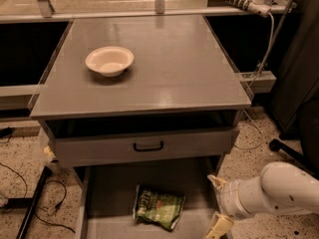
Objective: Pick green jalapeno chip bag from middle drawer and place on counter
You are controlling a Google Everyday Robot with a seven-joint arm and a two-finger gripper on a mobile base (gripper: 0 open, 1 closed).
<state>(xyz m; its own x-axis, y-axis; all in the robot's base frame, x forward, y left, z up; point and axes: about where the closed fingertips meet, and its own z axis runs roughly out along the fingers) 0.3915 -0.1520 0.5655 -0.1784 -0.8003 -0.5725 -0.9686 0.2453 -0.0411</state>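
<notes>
The green jalapeno chip bag [157, 206] lies flat on the floor of the open middle drawer [107, 193], below the closed grey drawer front with a black handle. My gripper [218, 204] is at the drawer's right wall, right of the bag and apart from it. Its two pale fingers stand spread, one above the other, with nothing between them. The white arm comes in from the lower right. The counter [174, 68] is the wide grey top above the drawers.
A white bowl [109, 60] sits on the left part of the counter. A power strip [239, 0] and cable hang at the back right. Cables lie on the speckled floor at the left. A dark chair base stands at the far right.
</notes>
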